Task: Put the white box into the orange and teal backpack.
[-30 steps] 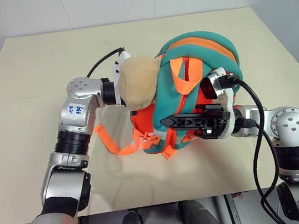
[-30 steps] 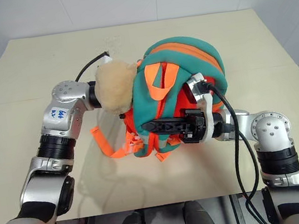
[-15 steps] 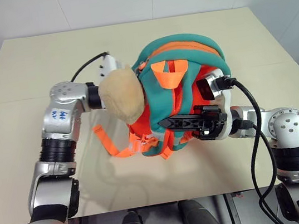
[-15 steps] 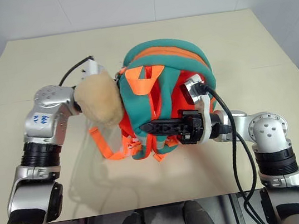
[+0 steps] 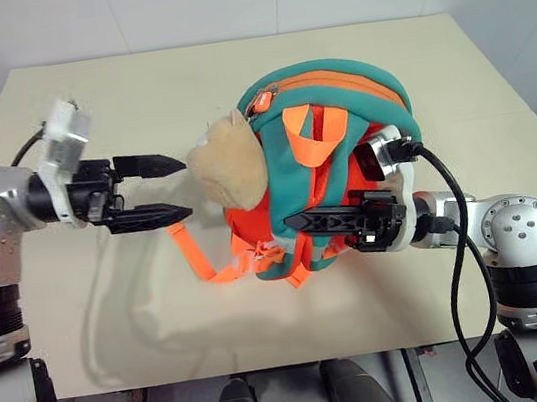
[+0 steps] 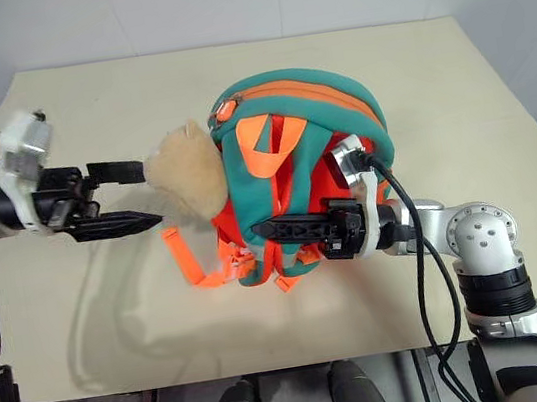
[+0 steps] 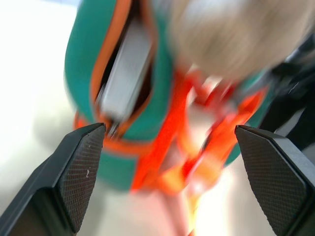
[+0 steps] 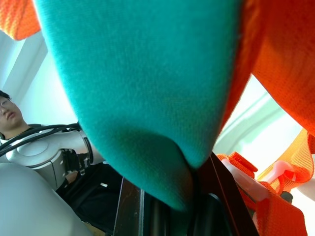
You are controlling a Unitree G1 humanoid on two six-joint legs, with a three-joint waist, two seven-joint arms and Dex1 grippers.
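The orange and teal backpack point(image 5: 339, 165) stands slumped near the middle of the pale surface point(image 5: 230, 75), its tan plush attachment point(image 5: 228, 171) facing the left hand point(image 5: 170, 187). That hand hangs just beside the plush, apart from it, its two black fingers spread wide and holding nothing. The right hand point(image 5: 304, 222) is clamped shut on a fold of teal fabric at the front of the backpack, with orange straps trailing beneath it.

In the left wrist view the white box point(image 7: 125, 73) sits inside the backpack's open pocket, framed by the orange-edged teal opening, so the placing looks done or nearly so.

The box looks stiff, smooth and light; its flat faces would likely slip under a loose pinch, so it is best taken across the narrow width near one end. The backpack is soft and floppy, sagging wherever it is unsupported, so its mouth will tend to fold shut. Holding it by the opening's rim or the top loop point(image 5: 314, 133) seems the surest way to keep it steady.
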